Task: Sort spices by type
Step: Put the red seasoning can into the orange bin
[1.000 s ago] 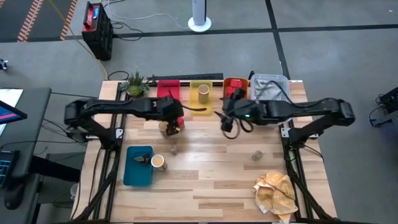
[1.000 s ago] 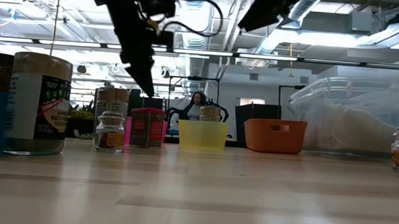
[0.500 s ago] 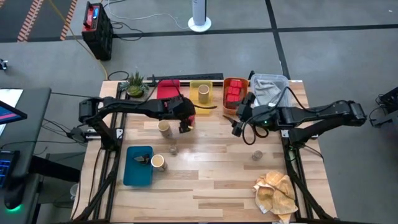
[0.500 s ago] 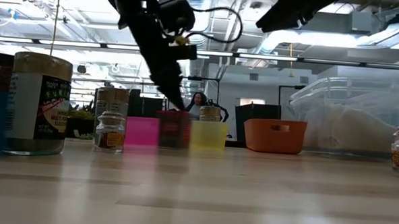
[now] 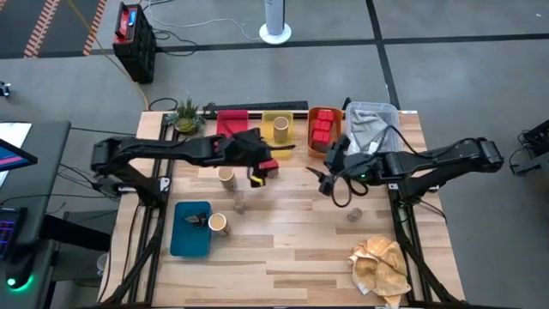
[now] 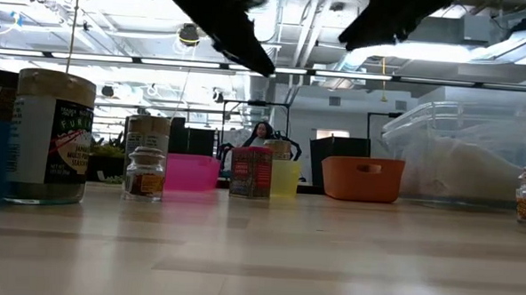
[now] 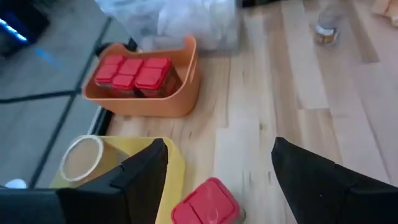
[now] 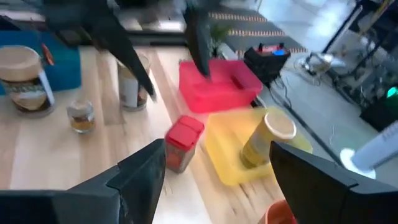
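We want this red tin (image 5: 268, 166) in the orange tray (image 5: 314, 148) with the other red tins (image 7: 132, 71), so a square pinch across its sides suits best. It stands on the table just near of the yellow tray (image 5: 284, 138). Our left gripper (image 5: 255, 168) hangs spread just above it, empty. A second ago that gripper was over this same tin, then farther left; the right gripper (image 5: 330, 176), also spread, has moved right.

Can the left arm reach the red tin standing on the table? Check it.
Probably yes. The left gripper hangs open just above the red tin, which stands upright and alone beside the yellow tray; nothing lies between them.
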Available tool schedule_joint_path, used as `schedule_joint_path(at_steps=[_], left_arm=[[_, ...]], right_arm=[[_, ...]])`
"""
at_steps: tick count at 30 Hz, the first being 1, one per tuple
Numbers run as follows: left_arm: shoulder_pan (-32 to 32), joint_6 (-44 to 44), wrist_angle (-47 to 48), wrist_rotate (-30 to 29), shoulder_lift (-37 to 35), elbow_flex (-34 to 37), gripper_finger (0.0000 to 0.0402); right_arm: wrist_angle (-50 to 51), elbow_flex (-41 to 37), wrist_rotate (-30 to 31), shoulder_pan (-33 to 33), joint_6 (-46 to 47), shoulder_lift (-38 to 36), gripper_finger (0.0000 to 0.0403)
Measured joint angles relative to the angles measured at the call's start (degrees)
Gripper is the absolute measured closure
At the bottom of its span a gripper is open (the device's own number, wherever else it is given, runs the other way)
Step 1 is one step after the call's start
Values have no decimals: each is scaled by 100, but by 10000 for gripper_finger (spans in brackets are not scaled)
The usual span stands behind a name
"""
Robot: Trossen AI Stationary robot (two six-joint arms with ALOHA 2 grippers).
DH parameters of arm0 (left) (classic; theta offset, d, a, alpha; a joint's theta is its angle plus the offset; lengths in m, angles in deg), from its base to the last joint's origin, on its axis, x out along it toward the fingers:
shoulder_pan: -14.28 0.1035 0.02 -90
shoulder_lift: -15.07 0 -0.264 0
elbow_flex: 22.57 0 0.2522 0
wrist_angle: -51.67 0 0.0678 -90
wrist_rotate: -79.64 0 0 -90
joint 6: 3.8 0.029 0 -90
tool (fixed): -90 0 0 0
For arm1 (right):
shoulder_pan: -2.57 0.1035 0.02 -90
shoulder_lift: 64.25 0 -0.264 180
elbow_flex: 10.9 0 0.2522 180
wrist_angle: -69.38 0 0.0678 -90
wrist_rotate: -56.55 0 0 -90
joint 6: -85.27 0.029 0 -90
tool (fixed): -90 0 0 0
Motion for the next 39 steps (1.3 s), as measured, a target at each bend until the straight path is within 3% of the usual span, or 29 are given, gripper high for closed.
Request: schedule_joint_path(at_steps=[8,12,18,23,28,39], left_arm=[[-959,-393,-2668,-1159,-1709,2280,125],[-1126,-535,-3295,-1347,-2381,2784,125],[-1131,-577,-2931,-1413,-3195,2791,125],[-1131,-613,-2187,-1407,-3707,2793,125],[-1129,-615,-1646,-1422,-4048,2798,125],[-1129,-615,-1136,-1423,-4338,2798,125]], right_arm=[[-860,133,-23,-234,442,1203,85],[-876,694,-44,-356,456,2027,85],[-481,1838,-451,-558,406,3207,85],[819,3017,-675,-860,412,4002,85],[1952,4142,-1329,-1176,416,4742,85],[3063,5300,-1848,-1563,626,5608,39]])
